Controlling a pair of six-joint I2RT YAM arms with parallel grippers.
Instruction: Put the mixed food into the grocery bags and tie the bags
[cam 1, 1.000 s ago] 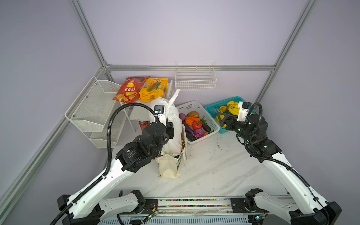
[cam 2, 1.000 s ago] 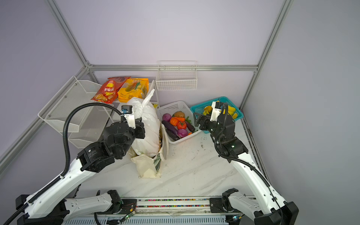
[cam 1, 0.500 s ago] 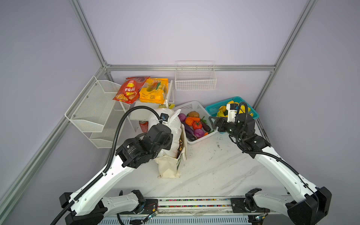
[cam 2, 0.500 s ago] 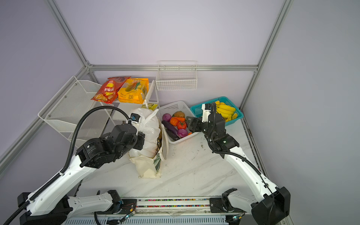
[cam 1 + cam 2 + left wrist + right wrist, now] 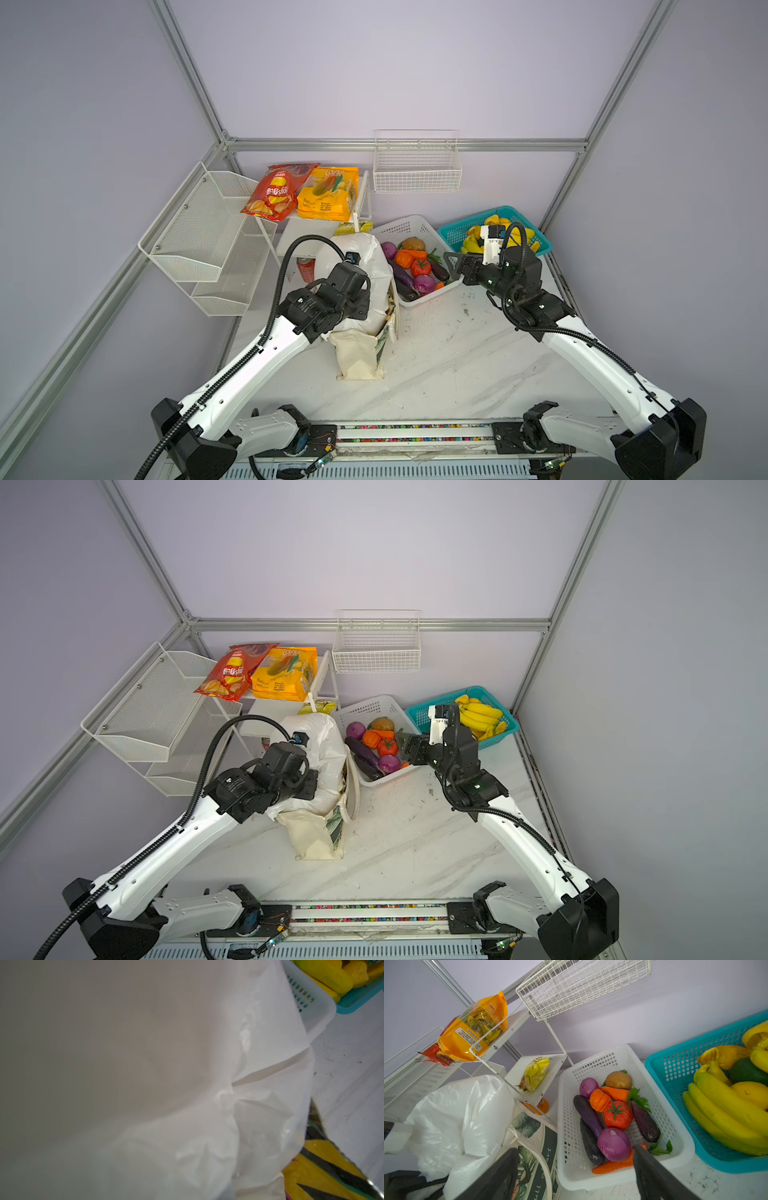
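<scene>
**Top views.** A white plastic lattice basket [image 5: 415, 230] of vegetables stands toward the back of the white marble desk [image 5: 457, 365]. Just left of the basket in both top views is a cream canvas tote [image 5: 357, 357]. A thin translucent white plastic carrier bag [image 5: 374, 266] bulges from its mouth. The left end effector [image 5: 362, 300] is buried against this plastic bag, left of the basket. It is pressed together, but its fingertips are hidden, so I cannot tell whether plastic is pinched. Farther left of the basket, beyond the bags, a reddish-brown drink can [image 5: 305, 268] stands under a white wire rack [image 5: 199, 232]. The right end effector [image 5: 405, 748] hovers at the basket's right rim, spread and holding nothing.

**Left wrist.** Plastic bag [image 5: 249, 1064] fills nearly the whole view. A corner of the basket [image 5: 311, 1012] shows beyond it. A black snack packet with yellow zigzag marks [image 5: 324, 1167] pokes out beneath the plastic.

**Right wrist.** The right end effector [image 5: 574, 1148] stands wide apart over the basket's near wall [image 5: 591, 1180]. The tote's leaf-printed dark side [image 5: 529, 1126] faces the basket, almost touching it. A teal basket [image 5: 675, 1068] of bananas sits on the basket's other side.
</scene>
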